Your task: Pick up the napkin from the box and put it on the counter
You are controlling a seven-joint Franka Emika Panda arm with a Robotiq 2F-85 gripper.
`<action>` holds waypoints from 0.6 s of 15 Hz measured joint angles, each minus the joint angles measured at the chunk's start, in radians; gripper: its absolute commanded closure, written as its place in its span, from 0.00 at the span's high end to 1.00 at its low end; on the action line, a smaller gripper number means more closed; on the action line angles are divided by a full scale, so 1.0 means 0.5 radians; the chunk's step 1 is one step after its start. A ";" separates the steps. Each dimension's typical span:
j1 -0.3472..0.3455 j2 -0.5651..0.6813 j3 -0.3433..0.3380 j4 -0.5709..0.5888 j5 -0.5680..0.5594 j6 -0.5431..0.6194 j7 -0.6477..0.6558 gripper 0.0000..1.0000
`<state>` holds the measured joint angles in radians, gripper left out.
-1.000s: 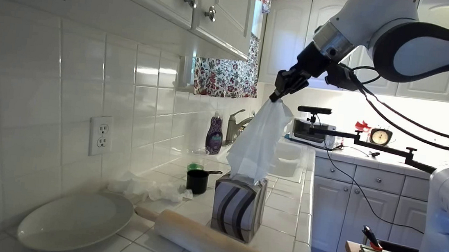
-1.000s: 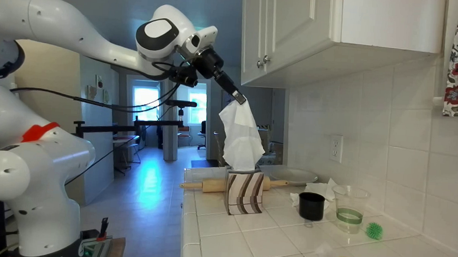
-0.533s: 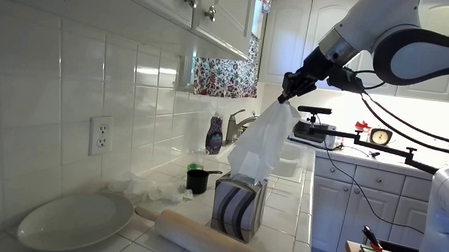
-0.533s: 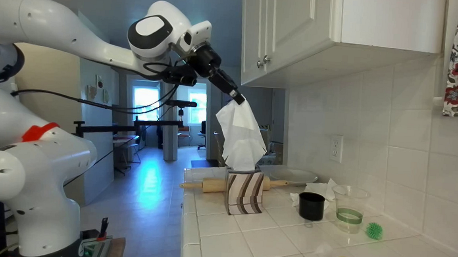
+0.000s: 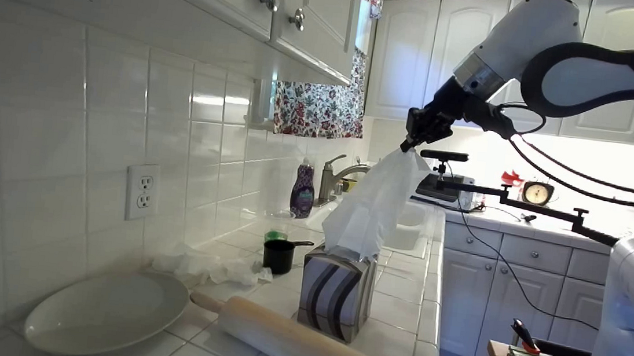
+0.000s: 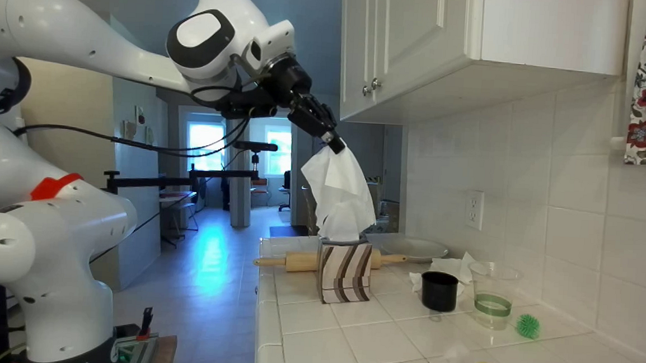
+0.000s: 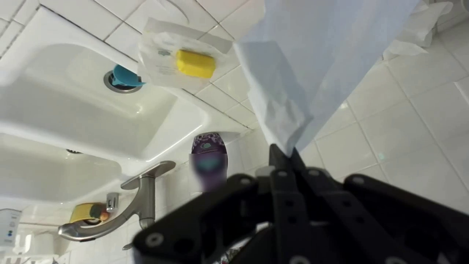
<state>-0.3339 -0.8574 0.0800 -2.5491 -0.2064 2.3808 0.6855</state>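
Below the gripper [image 5: 406, 145], which pinches its tip, the napkin [image 5: 372, 201] hangs down to the box [image 5: 334, 296].

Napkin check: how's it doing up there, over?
End effector closed, pinching napkin. Lower end at box top; whether free, can't tell. Rolling pin near box, possibly in the way.

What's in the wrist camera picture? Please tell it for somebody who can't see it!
The robot's black tool pinches the tip of a soft white napkin that fans out toward the top of the picture. Beyond it are a white-tiled counter, a yellow block, a purple bottle, and a white sink with a metal faucet.
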 measured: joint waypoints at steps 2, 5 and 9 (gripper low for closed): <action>-0.002 0.000 -0.049 -0.008 0.022 -0.001 0.000 0.00; -0.017 0.000 -0.108 -0.016 0.074 -0.010 -0.001 0.00; -0.042 0.000 -0.178 -0.020 0.121 -0.021 -0.001 0.00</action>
<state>-0.3551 -0.8575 -0.0088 -2.5593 -0.1458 2.3705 0.6849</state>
